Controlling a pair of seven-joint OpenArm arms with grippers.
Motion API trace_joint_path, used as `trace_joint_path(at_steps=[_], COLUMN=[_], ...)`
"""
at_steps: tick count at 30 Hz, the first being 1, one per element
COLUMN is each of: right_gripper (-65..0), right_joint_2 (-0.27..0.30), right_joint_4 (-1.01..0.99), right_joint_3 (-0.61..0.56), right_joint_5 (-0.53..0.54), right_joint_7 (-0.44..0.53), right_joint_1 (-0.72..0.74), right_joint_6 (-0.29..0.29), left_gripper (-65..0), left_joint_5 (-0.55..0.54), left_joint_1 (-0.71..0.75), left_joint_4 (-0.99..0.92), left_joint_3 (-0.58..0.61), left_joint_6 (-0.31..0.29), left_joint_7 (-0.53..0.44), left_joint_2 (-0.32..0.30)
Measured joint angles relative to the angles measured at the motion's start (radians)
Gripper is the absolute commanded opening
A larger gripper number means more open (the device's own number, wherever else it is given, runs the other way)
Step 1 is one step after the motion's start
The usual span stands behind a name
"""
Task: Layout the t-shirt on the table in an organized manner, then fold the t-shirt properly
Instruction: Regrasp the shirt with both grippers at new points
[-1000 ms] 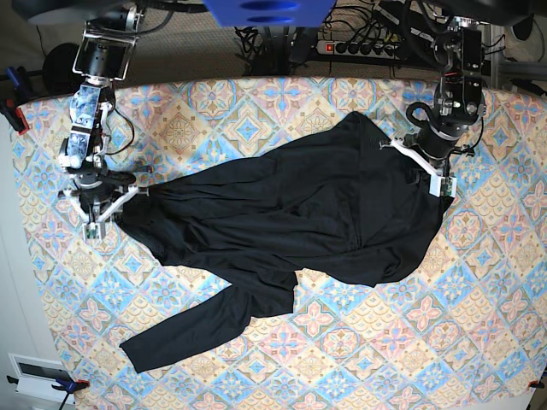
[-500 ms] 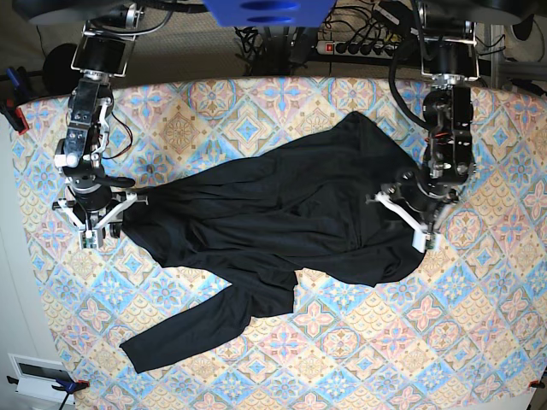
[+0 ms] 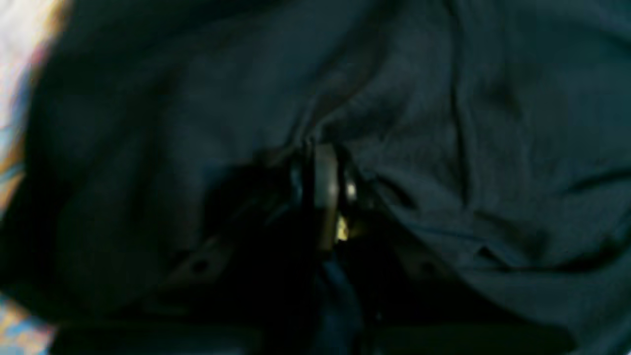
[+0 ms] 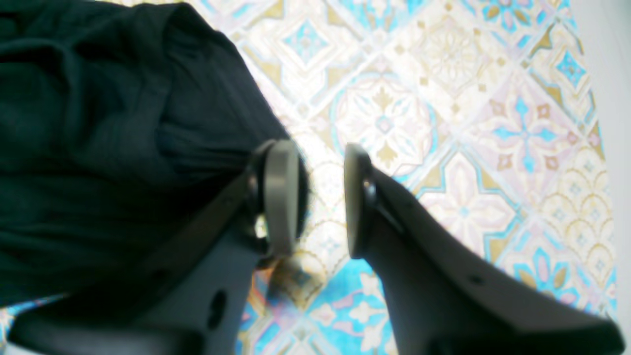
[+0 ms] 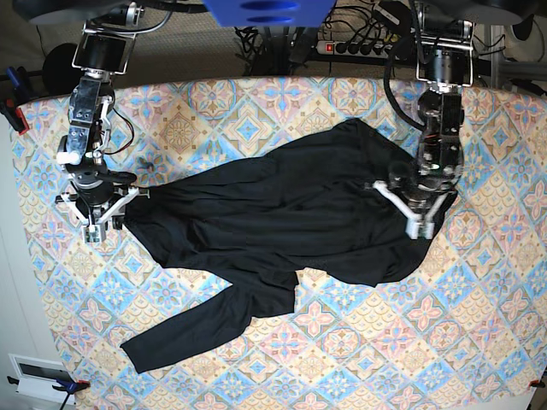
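The black t-shirt (image 5: 273,213) lies crumpled across the middle of the patterned table (image 5: 385,342), one long sleeve trailing toward the front left. My left gripper (image 5: 419,227) sits on the shirt's right part. In the left wrist view its pads (image 3: 320,167) are pressed together, with dark fabric (image 3: 493,148) puckered at the tips. My right gripper (image 5: 102,219) stands at the shirt's left edge. In the right wrist view that gripper (image 4: 320,197) is open over bare tablecloth (image 4: 443,98), and the shirt's edge (image 4: 98,148) lies just left of its left finger (image 4: 281,197).
A power strip (image 5: 359,47) and cables lie beyond the table's far edge. Clamps (image 5: 13,115) grip the left edge. A small white device (image 5: 38,374) sits off the front left corner.
My left arm came down from the shirt's upper right edge onto its right part, still shut. My right gripper shifted slightly up at the left edge and spread a little wider.
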Motion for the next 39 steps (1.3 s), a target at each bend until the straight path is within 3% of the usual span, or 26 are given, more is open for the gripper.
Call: trace_joint_path(at_steps=[6, 15, 23, 28, 32, 35, 39], right_gripper=[-49.5, -49.5, -49.5, -49.6, -49.8, -49.8, -49.8], right_joint_2=[-0.006, -0.001, 0.001, 0.001, 0.003, 0.001, -0.002], right_joint_4=[0.078, 0.182, 0.192, 0.159, 0.037, -0.011, -0.121], right_joint_3=[-0.139, -0.343, -0.377, -0.382, -0.42, -0.437, -0.444], right_joint_5=[0.007, 0.002, 0.002, 0.005, 0.001, 0.005, 0.005], right_joint_7=[0.008, 0.005, 0.005, 0.01, -0.02, 0.022, 0.006], right_joint_1=[-0.067, -0.121, -0.115, -0.112, 0.005, 0.111, 0.186], right_joint_6=[0.008, 0.007, 0.007, 0.008, 0.01, 0.006, 0.011], left_gripper=[-65.0, -65.0, -65.0, -65.0, -65.0, -65.0, -65.0], left_joint_5=[0.016, 0.006, 0.018, 0.016, -0.003, -0.089, -0.209], left_joint_1=[-0.013, -0.005, -0.014, -0.002, 0.06, 0.157, 0.329], left_joint_4=[0.005, 0.1, 0.115, 0.118, 0.203, 0.297, 0.429], left_joint_3=[-0.235, -0.36, -0.56, -0.569, -0.569, -0.568, -0.569], left_joint_6=[0.014, 0.003, 0.013, 0.006, 0.003, 0.008, 0.005], left_joint_7=[-0.004, 0.012, -0.003, 0.009, 0.089, 0.121, 0.124], left_joint_2=[-0.016, -0.008, -0.012, -0.011, -0.011, -0.008, -0.007])
